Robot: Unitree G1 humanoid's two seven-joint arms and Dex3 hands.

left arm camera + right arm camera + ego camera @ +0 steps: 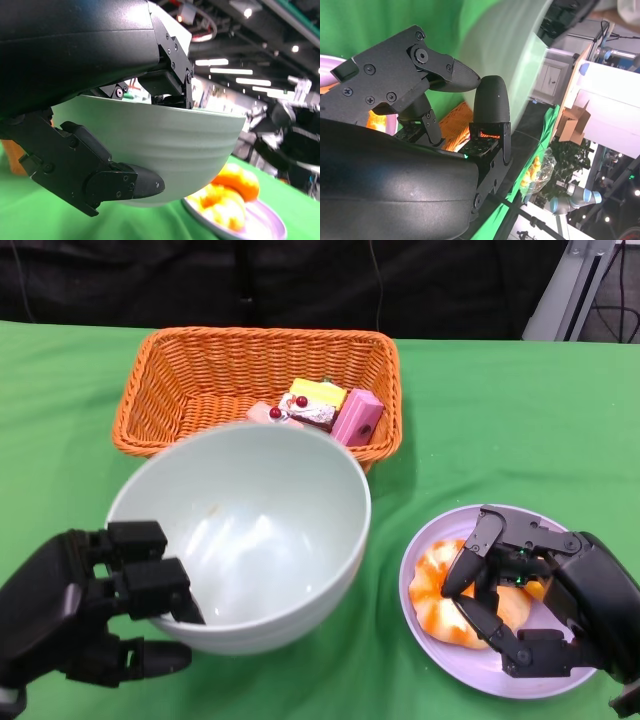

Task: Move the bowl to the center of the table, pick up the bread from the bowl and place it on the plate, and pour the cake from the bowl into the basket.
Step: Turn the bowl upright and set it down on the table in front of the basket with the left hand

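Left hand (95, 605) grips the near rim of the pale green ceramic bowl (255, 530), which is empty, tipped up and held just in front of the orange wicker basket (190, 375). The pink and yellow cake pieces (325, 410) sit inside that basket. Right of the bowl, the right hand (525, 590) hovers with fingers closed, holding nothing, over the orange glazed bread (435, 595) on the round lilac plate (425, 550).

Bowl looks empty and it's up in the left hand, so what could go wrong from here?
The left hand pinches only the bowl rim, so the bowl could slip or tip as it's lowered. It hangs close to the basket front and could knock it. The right hand hovers over the bread and could drag it off the plate.
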